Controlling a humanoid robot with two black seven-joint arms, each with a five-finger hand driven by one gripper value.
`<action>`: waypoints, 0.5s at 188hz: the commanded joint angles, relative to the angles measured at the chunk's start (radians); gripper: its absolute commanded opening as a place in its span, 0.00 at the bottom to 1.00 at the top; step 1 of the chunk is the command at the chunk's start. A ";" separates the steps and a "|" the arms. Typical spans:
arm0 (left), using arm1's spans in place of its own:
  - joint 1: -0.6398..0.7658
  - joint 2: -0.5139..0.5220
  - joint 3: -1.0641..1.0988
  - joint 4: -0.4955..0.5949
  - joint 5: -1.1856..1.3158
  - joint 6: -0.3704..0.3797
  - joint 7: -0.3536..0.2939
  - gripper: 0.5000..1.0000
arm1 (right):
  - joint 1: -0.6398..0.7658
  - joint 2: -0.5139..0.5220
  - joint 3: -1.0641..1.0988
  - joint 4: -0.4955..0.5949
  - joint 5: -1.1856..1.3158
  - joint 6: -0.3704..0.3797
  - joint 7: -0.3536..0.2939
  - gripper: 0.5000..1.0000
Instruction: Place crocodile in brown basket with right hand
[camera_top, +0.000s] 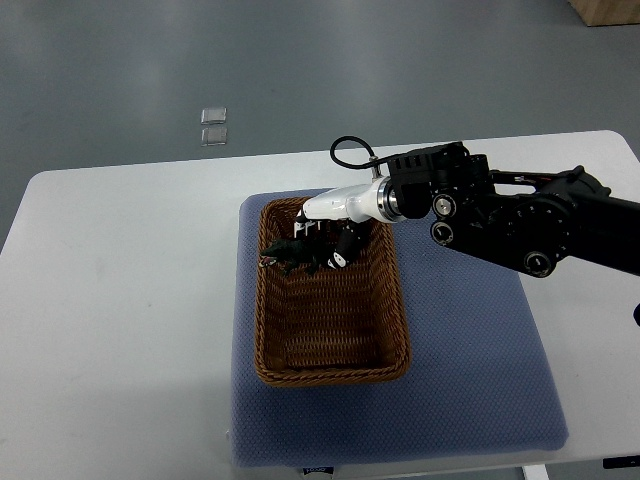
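Observation:
A dark green toy crocodile (290, 256) is at the far left end of the brown wicker basket (385, 372), its head over the left rim. My right hand (325, 243) reaches in from the right over the basket's far end. Its fingers (343, 252) are curled down around the crocodile. The white wrist and black forearm (500, 215) stretch back to the right edge. The crocodile's right end is hidden under the hand. The left arm does not show.
The basket stands on a blue-grey mat (470, 350) laid on the white table (120, 320). Two small clear squares (213, 125) lie on the grey floor beyond the table. A cardboard box corner (610, 10) shows at the top right.

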 joint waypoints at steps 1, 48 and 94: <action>0.000 0.000 0.000 0.001 0.000 0.000 0.000 1.00 | -0.016 -0.004 -0.001 0.000 -0.002 0.001 0.000 0.28; 0.000 0.000 0.001 -0.001 0.000 0.000 0.000 1.00 | -0.049 -0.014 -0.006 0.000 -0.003 0.001 0.000 0.41; 0.000 0.000 0.000 0.001 0.000 0.000 0.000 1.00 | -0.055 -0.015 -0.001 -0.002 -0.002 0.001 0.000 0.78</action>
